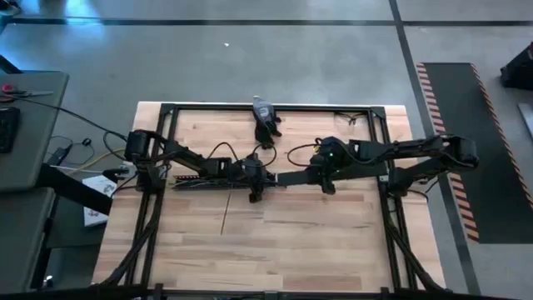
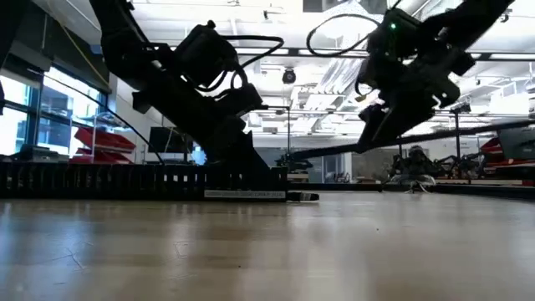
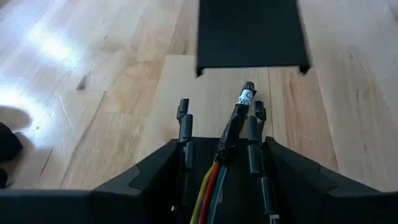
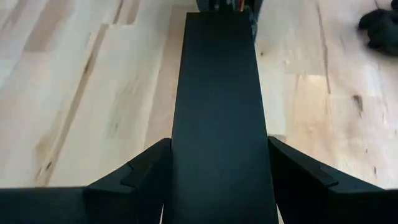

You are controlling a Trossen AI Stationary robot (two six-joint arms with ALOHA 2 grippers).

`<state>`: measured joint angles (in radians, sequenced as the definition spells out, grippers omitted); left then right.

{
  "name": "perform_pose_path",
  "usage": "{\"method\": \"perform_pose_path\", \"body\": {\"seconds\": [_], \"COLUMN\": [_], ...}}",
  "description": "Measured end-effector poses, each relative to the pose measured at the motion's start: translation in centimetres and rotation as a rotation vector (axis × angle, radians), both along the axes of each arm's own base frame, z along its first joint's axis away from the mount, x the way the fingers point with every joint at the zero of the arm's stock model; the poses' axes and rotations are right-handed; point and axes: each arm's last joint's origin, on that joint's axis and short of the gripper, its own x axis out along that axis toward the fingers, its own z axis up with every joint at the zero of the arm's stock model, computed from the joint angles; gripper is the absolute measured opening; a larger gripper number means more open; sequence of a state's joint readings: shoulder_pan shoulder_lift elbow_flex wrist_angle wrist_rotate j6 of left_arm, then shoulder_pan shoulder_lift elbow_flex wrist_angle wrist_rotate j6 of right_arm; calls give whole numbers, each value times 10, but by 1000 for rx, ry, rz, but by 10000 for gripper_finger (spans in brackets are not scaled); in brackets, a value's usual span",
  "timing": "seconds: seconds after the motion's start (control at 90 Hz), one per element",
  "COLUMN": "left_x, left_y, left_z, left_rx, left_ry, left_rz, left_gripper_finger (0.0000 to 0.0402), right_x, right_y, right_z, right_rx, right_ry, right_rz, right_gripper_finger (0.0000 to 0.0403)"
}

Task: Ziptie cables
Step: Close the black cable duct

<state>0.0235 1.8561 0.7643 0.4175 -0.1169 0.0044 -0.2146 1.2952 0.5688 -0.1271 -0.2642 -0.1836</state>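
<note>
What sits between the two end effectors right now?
In the high view, the flat black lid strip spans the stretch from the right end effector toward the left end effector. The left wrist view shows bare wood between its end and the cables.

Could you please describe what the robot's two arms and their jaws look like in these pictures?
Both arms are dark, almost black, built of jointed segments with looping black cables along them. The right arm carries a small green light near its wrist. The left gripper and right gripper each have matte black, angular, wedge-shaped jaws.

Duct (image 1: 200,178) left on table (image 1: 316,242) (lid strip (image 1: 293,177) rightward, in line).
</note>
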Motion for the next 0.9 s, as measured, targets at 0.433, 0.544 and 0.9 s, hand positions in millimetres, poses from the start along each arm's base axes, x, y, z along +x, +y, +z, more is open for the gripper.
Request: {"method": "perform_pose_path", "body": {"seconds": [0.433, 0.544, 0.9], "left_x": [0, 0, 1], "left_y": [0, 0, 0], "left_z": [0, 0, 1], "left_rx": [6, 6, 6], "left_ry": [-4, -8, -17], "left_rz": [-8, -8, -8], "left_gripper_finger": [197, 197, 197], "right_x": [4, 8, 13], "right_y": [-1, -2, -3], "right_z": [-15, -20, -31], "right_rx": [3, 20, 26], "right_ry": [-48, -47, -19], "right_rz": [-47, -40, -41], "right_gripper_finger": [213, 213, 212]}}
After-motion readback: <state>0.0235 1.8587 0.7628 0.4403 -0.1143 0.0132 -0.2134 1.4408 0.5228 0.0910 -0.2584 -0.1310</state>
